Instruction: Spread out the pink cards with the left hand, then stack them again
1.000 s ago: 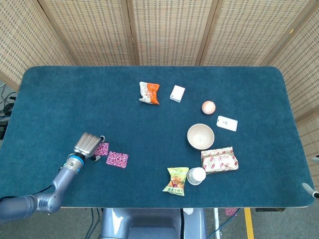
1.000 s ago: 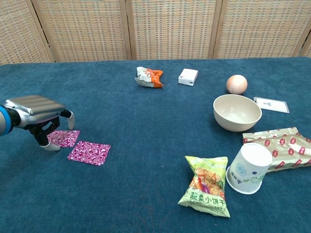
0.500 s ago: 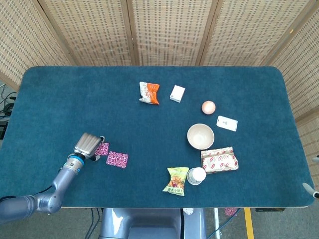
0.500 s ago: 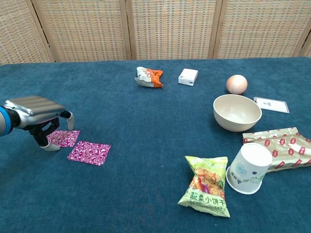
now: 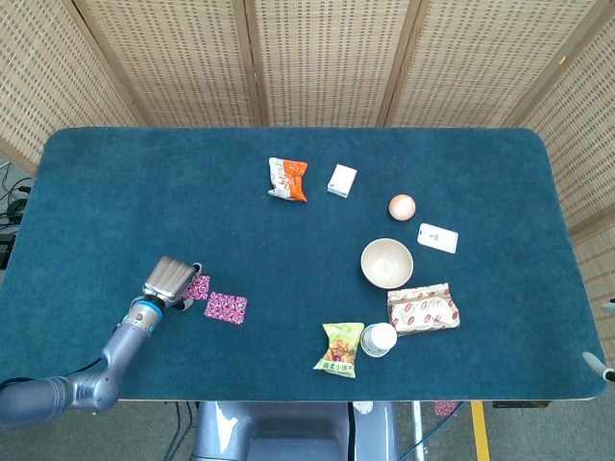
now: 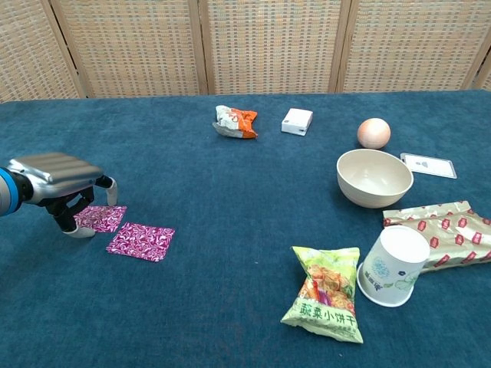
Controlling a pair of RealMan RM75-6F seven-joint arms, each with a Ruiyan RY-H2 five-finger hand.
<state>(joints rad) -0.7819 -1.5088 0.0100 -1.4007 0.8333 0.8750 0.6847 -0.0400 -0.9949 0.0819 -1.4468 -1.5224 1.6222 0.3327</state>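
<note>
Chest view: two flat square patterned pink cards (image 6: 140, 241) laid apart on felt-like blue table (image 6: 230, 199); ribbed metallic left hand (image 6: 60, 178) arched over farther card, fingertips down, grasp unclear. Right hand unseen in this view.

A blue-clothed table (image 5: 115, 182) carries two pink cards (image 6: 140, 241) just beside the left hand (image 6: 55, 175); bowl (image 6: 374, 177), cup (image 6: 391, 266) and snack packets (image 6: 325, 294) lie well apart from it.

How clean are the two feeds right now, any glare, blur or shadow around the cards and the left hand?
Head view: even light, sharp, no glare; the left hand covers part of the farther pink card. Chest view: also sharp, the hand's metal back shows a soft sheen, only faint shadow under its fingers, and both pink cards read clearly against the blue table.
</note>
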